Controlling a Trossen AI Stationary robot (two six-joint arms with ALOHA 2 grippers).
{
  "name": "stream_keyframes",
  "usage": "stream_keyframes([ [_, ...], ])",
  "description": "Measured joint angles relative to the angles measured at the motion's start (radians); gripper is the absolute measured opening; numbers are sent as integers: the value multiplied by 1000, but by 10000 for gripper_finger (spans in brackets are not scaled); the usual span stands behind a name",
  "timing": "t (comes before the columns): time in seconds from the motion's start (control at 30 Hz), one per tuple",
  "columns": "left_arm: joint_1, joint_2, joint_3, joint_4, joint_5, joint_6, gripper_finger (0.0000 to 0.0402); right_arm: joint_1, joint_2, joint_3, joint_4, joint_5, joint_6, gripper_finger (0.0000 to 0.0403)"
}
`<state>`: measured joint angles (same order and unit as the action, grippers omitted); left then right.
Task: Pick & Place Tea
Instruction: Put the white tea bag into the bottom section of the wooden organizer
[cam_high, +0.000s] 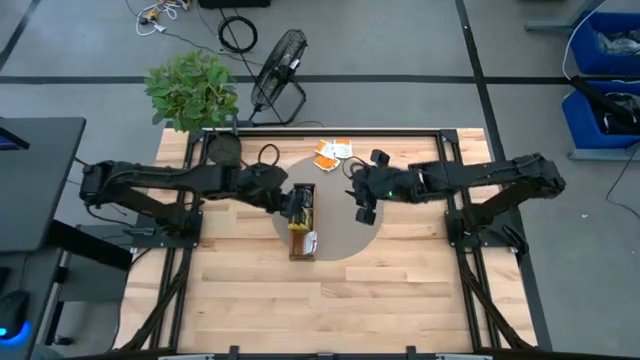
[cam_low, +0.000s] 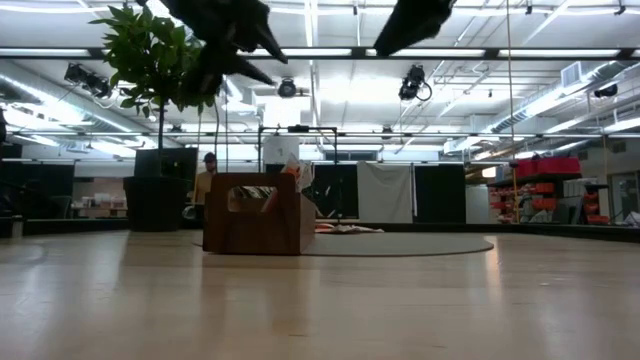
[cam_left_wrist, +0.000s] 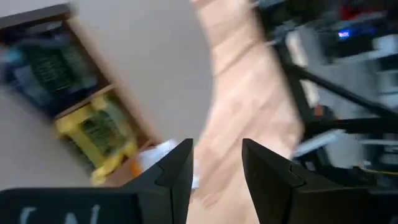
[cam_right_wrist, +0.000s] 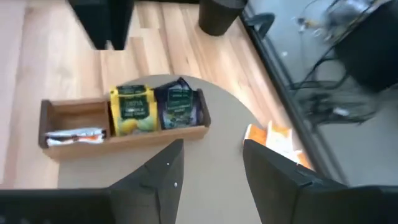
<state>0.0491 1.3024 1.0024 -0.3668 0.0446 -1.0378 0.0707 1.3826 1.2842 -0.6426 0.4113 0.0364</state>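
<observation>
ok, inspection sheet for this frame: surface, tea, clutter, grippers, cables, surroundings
surface: wood table with a round grey mat.
tea: yellow-green and dark sachets upright in the wooden tray, a white-orange one at its other end; loose orange-white sachets at the mat's far edge.
clutter: nothing seen.
grippers: left gripper over the tray, open, empty; right gripper above the mat, open, empty.
cables: coils on the floor beyond the table.
surroundings: plant, fan, blue bins.
</observation>
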Motion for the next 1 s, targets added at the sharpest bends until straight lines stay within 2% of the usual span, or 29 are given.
stream_keyframes([
  [0.17,-43,-61,0,-14,-2,32,142,-146,21,0,6,-158,4,177],
  [0.3,-79,-90,0,-18,0,62,142,-252,60,0,-5,-251,8,205],
  [0.6,-96,-115,1,-8,-1,97,142,-456,232,0,-38,-337,70,284],
  [0.8,-55,-114,0,1,-19,117,142,-560,353,0,1,-449,-182,290],
  [1.0,-7,-114,0,14,-47,101,142,-644,431,1,12,-503,-386,284],
])
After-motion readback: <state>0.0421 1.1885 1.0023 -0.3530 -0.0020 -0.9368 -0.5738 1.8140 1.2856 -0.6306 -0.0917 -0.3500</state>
